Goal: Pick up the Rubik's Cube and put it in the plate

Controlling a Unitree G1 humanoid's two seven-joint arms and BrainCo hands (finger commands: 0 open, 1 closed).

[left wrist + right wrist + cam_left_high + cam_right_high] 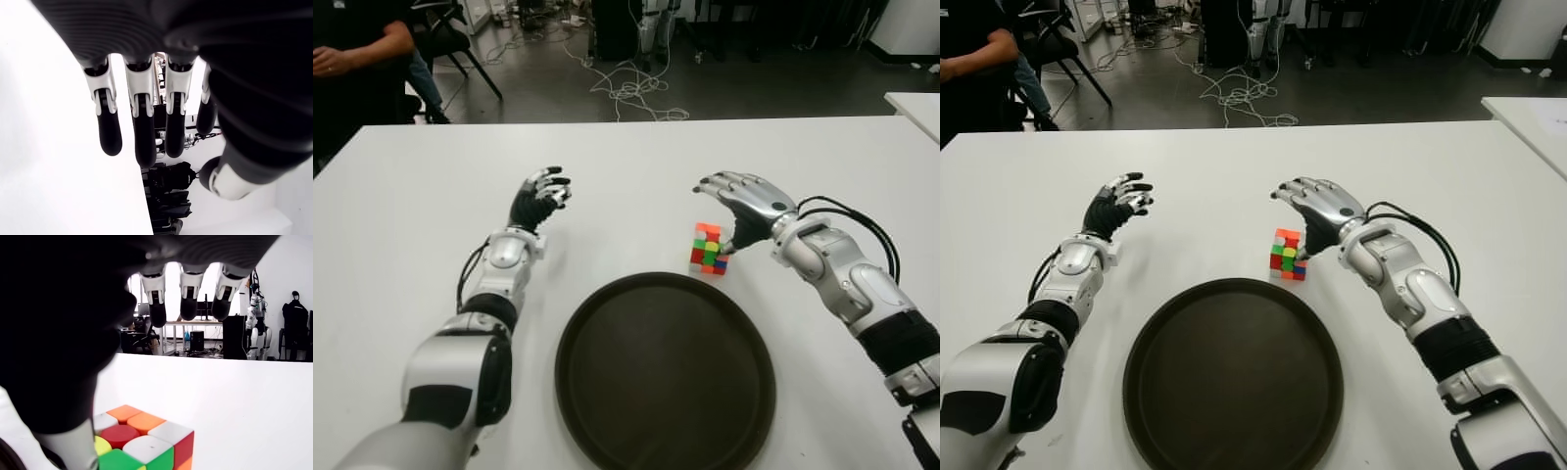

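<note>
- Rubik's Cube (709,249): stands on the white table (411,215), just beyond the far right rim of the plate, apart from it; scrambled faces show orange, red, green, yellow and white.
- Plate (607,323): a dark, round, shallow dish with a raised rim, lying on the table near the robot, between the two forearms; nothing lies in it.
- Right hand (744,201): poised above and just right of the cube, palm down, fingers (188,298) extended and spread over it without closing. In the right wrist view the thumb (68,450) shows at the cube's side; whether it touches cannot be told. The hand holds nothing.
- Left hand (538,196): shows left of the cube and beyond the plate's left edge, well apart from both; fingers (110,127) half curled and relaxed, holding nothing.
- Black cables (852,220): loop along the right forearm behind the wrist.
- Background: a person's (357,59) arm in dark clothing shows at the far left corner beyond the table; loose white cords (631,88) lie on the floor behind.
</note>
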